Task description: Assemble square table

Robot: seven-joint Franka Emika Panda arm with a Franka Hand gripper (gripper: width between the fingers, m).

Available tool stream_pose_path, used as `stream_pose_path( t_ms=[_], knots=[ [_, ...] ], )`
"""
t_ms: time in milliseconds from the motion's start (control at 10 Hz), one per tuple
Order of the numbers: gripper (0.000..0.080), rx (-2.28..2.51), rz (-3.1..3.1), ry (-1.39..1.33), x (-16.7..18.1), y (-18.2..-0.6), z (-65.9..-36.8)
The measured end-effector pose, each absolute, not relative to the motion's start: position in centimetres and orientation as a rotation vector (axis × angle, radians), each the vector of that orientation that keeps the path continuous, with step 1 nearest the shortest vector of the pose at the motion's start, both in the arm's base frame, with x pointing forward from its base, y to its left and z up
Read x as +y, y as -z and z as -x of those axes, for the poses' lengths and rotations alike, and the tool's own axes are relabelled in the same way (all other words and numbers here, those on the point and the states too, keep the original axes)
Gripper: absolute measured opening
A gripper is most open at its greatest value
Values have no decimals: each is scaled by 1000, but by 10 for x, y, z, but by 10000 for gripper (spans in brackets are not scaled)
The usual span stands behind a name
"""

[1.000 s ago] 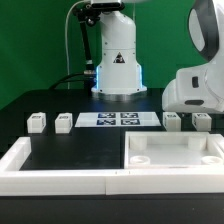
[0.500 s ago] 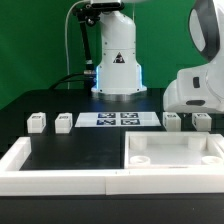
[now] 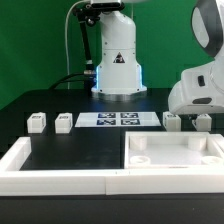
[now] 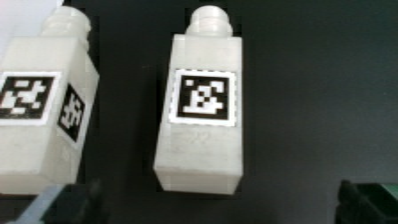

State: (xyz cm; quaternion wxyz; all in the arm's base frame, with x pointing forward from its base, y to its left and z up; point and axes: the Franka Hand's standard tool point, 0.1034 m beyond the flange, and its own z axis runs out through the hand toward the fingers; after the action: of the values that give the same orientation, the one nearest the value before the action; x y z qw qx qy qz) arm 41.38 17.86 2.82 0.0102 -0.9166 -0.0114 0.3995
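- Found hand wide open, holding nothing, fingertips either side of one leg directly beneath, clear of it.
- Noted second leg just beside, outside the fingers.
- Recorded slight arm shift since a moment ago: judged lining up for first grasp.
- Observed tabletop nearby on desk, no legs fitted.

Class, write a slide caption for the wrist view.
Open gripper hovering over a tagged white leg, another leg beside it.
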Motion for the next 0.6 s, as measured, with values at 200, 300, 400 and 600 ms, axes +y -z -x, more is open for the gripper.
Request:
stream_pose_path(
  t_ms=[200,300,400,600],
  knots=[
    [649,-36,2853,-1272,178,-28,-412],
    [649,-36,2849,-1283,177,-27,-411],
    [649,-37,2835,-1323,177,-27,-407],
    [649,-46,2772,-1477,177,-23,-400]
  ],
)
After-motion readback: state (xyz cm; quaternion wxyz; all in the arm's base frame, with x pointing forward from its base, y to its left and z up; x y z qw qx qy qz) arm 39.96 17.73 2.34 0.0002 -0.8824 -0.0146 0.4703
